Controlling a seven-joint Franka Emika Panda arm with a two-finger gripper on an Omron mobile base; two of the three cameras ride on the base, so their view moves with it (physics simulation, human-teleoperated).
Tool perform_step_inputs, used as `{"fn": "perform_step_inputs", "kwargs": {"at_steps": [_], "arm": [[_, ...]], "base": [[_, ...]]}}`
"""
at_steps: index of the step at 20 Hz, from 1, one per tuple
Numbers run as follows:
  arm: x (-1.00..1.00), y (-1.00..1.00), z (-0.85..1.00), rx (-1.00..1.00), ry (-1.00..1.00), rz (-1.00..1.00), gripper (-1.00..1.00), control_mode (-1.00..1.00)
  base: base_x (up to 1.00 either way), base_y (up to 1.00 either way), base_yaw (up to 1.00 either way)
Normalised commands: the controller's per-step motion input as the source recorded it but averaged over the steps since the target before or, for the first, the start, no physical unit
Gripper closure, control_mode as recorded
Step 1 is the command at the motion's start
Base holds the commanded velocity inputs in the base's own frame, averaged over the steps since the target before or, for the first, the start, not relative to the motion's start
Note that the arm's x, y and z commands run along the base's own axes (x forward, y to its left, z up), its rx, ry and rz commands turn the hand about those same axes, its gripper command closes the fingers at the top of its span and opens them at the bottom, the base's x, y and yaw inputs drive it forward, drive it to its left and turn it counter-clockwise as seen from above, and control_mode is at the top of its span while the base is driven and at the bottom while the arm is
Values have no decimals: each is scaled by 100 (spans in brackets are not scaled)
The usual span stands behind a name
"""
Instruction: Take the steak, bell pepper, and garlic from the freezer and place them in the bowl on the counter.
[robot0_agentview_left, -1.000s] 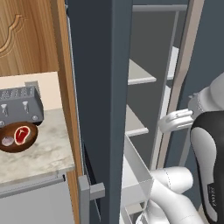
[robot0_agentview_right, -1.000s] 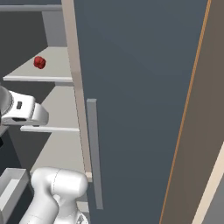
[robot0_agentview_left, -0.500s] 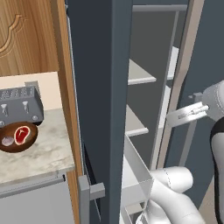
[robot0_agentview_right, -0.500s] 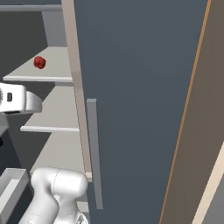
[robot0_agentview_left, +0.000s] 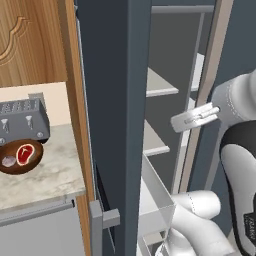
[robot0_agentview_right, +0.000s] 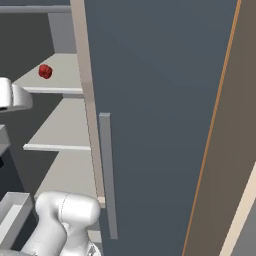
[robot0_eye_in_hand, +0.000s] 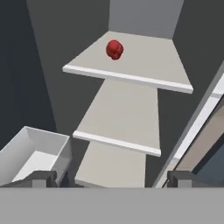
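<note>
Beside bowl (robot0_agentview_left: 20, 159), toaster (robot0_agentview_left: 22, 120).

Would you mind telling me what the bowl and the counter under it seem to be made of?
The bowl looks like dark brown wood with a smooth matte finish, though it could be plastic. The counter looks like polished stone: light beige with grey marbled veining.

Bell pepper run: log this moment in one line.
steak, garlic: in bowl | bell pepper: on freezer shelf | gripper: open, empty, facing pepper
</note>
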Motion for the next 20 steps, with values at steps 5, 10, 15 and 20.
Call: {"fn": "perform_step_inputs", "kwargs": {"at_steps": [5, 10, 15, 20], "arm": [[36, 7, 5, 1, -6, 1, -100, -100], [72, 0, 4, 7, 0, 0, -100, -100], [82, 7, 0, 2, 0, 0, -100, -100], [73, 21, 0, 0, 4, 0, -100, -100]], "base": [[0, 0, 0], [0, 0, 0], [0, 0, 0], [0, 0, 0]]}}
